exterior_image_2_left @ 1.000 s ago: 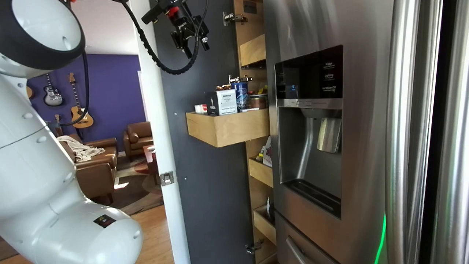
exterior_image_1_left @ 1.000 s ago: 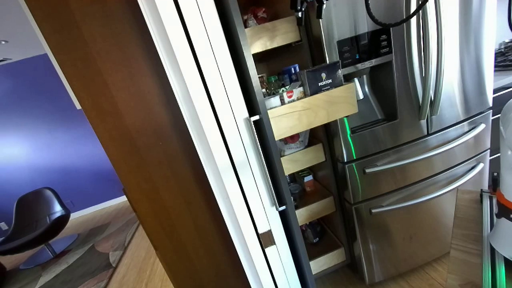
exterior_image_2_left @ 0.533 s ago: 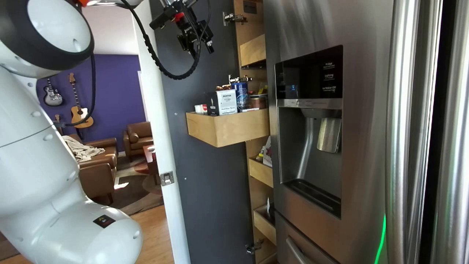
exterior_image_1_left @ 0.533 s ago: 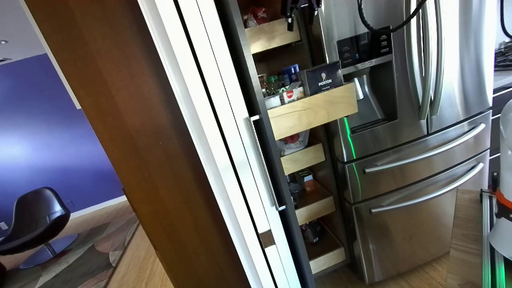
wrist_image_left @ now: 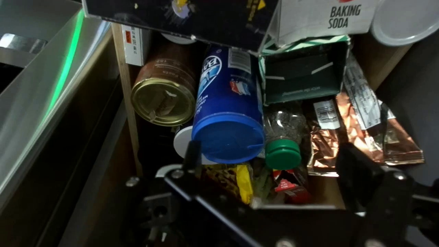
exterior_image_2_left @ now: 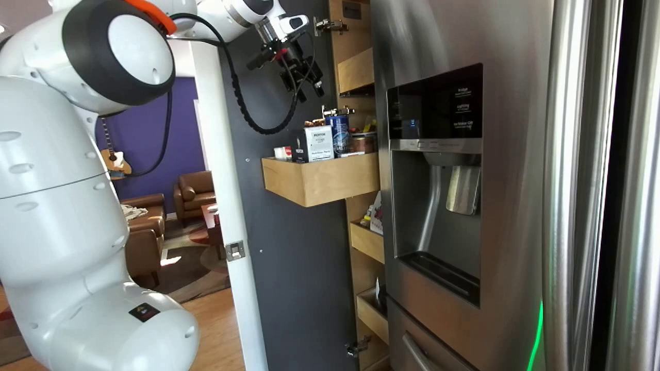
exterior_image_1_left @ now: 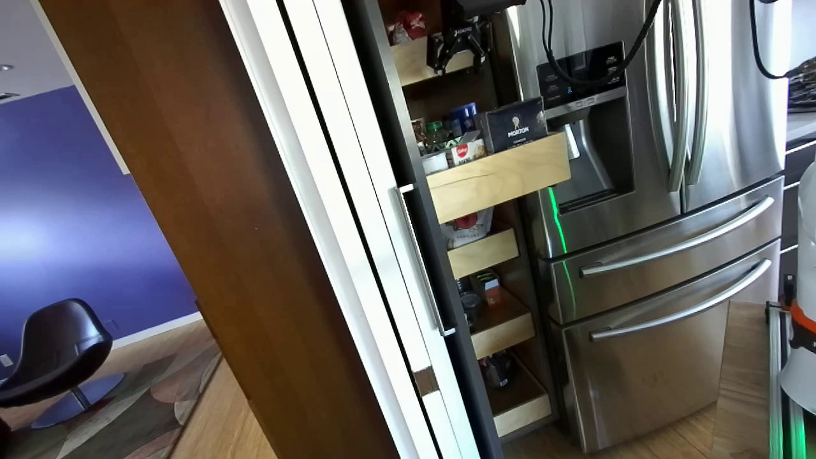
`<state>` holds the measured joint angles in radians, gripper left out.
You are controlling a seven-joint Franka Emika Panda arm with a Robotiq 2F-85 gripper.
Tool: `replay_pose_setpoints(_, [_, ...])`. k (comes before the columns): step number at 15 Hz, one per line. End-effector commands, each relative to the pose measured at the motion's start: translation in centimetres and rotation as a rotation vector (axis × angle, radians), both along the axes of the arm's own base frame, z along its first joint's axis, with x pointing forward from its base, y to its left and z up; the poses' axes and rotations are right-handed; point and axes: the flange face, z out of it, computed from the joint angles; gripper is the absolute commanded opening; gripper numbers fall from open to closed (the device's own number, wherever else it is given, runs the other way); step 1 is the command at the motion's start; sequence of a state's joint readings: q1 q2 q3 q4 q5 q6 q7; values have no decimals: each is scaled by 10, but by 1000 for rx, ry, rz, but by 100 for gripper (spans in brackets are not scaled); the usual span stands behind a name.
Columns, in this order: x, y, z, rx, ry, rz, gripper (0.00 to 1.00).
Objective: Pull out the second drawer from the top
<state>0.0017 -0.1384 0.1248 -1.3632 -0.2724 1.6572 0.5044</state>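
Leaning in from the left, the white robot arm (exterior_image_2_left: 56, 226) is reaching farther forward than it was half a second ago. To its right, in front of the gray cupboard door (exterior_image_2_left: 299, 268), the gripper (exterior_image_2_left: 311, 96) is coming lower and nearer to the cupboard (exterior_image_2_left: 358, 38). Its fingers (wrist_image_left: 355, 168) are standing wide apart in the wrist view, and they are holding nothing. Next, below the gripper and not touched by it, the second drawer (exterior_image_2_left: 335, 180) from the top of those showing is staying right where it was. It is already sticking well out of the cupboard, so the pulling is looking mostly done; the gripper may be getting ready to give it a tug, but that is only a guess. The front end of this drawer is pointing away from the cupboard, to the left in an exterior view, and its long side seems to be running flat from back to front. Inside, a Morton box (exterior_image_2_left: 315, 144) is standing near the front end, and a blue canister (exterior_image_2_left: 338, 135) is standing just behind it. Farther right, the top drawer (exterior_image_2_left: 357, 72) is sitting deeper in, near the gripper but apart from it. Last, the steel fridge (exterior_image_2_left: 510, 206) is standing next to the cupboard.
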Motion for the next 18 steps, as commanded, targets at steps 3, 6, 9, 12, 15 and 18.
replay_pose_setpoints(3, [14,-9,-17,11,36,-89,100])
replay_pose_setpoints(6, [23,-15,-26,32,37,-110,100])
replay_pose_setpoints(9, [27,-22,-35,39,59,-139,100])
replay_pose_setpoints(12, [33,-27,-42,48,73,-162,100])
replay_pose_setpoints(15, [37,-31,-50,60,83,-176,100])
replay_pose_setpoints(18, [42,-33,-56,88,91,-170,100])
